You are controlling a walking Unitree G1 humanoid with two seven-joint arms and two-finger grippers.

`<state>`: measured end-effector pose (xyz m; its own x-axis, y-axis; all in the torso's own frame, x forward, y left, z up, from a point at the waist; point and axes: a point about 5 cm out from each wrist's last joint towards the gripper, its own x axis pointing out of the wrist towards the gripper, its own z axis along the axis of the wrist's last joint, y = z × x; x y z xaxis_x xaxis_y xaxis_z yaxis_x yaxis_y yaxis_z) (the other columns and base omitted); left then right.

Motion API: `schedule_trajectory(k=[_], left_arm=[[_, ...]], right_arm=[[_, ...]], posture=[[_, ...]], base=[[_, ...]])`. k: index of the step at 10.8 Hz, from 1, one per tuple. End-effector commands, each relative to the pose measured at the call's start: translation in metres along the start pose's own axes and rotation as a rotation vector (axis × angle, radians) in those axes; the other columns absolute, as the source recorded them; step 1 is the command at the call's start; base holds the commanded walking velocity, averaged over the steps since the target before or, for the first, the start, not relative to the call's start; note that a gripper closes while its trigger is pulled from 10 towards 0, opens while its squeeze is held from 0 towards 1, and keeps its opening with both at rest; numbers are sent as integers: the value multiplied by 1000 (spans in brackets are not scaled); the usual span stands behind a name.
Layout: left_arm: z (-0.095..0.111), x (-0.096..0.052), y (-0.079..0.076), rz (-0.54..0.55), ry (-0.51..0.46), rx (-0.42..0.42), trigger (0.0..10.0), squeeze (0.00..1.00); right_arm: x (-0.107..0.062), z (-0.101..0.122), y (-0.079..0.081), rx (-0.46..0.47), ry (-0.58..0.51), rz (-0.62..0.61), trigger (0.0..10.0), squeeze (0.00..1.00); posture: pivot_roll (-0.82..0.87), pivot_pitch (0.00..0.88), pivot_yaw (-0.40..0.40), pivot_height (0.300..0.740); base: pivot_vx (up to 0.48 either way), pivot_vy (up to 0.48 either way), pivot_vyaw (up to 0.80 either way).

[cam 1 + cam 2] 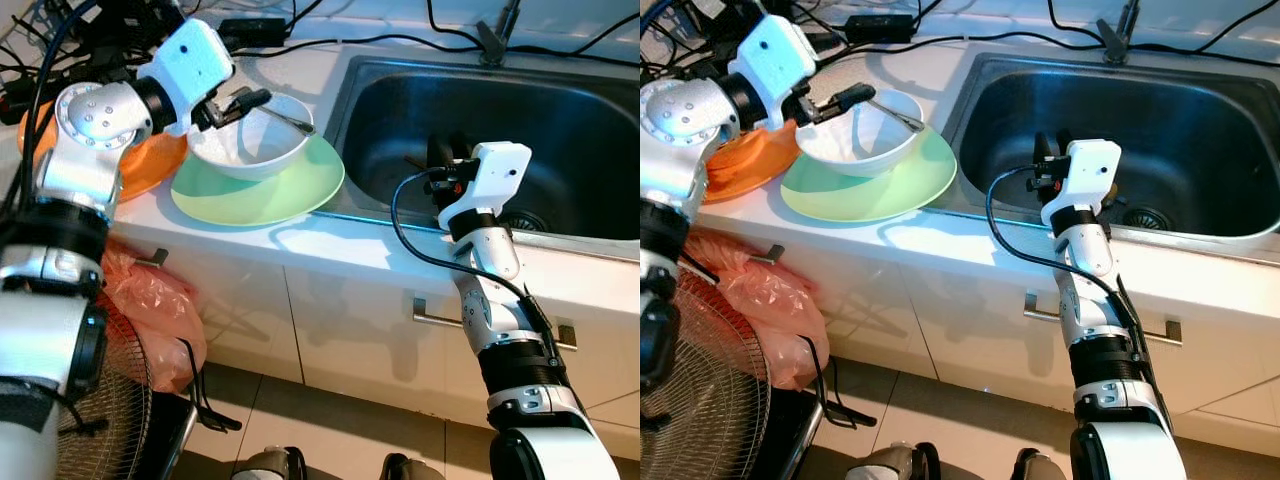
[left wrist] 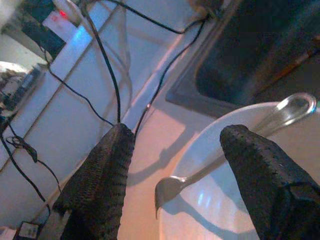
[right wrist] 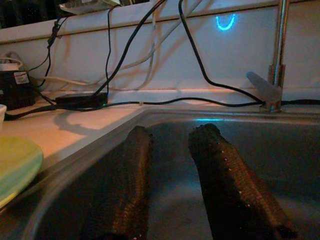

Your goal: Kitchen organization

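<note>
Countertop of pale white laminate runs in front of you, with a deep stainless steel sink set into it on the right. Your left gripper is at the far left rim of a round white ceramic bowl, its two black fingers spread apart, one outside the bowl over the counter and the other over the bowl's inside. You can see a long metal spoon lying across the bowl's rim between those fingers; whether a finger touches it you cannot tell. The bowl sits on a wide pale green plate, and the plate rests on the counter just beside the sink's left edge. A flat orange plate lies to the left, partly under your left arm. Your right gripper hangs inside the sink, fingers parted with a narrow gap and holding nothing. Black cables trail along the counter's back edge near the tap.
</note>
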<state>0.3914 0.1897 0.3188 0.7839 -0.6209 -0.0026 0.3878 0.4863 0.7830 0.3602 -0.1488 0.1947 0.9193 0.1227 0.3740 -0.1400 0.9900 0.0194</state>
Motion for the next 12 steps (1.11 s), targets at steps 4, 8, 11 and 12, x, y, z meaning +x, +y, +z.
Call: schedule_trajectory(k=[4,8,11,12], left_arm=[[-6,8,-6,-84,54,28,10000,0],[-6,29,-31,-147,75,83,10000,0],[-2,37,-35,-125,100,189,10000,0],[-1,40,-36,-93,113,228,10000,0]], right_arm=[[-1,1,2,11,-6,-3,10000,0],[-1,2,1,13,-10,-10,10000,0],[-2,3,1,14,-15,-15,10000,0],[-2,2,1,15,-16,-15,10000,0]], posture=[[88,153,93,740],[76,155,98,740],[65,144,103,740],[64,141,102,740]], base=[[0,0,0],[0,0,0],[0,0,0],[0,0,0]])
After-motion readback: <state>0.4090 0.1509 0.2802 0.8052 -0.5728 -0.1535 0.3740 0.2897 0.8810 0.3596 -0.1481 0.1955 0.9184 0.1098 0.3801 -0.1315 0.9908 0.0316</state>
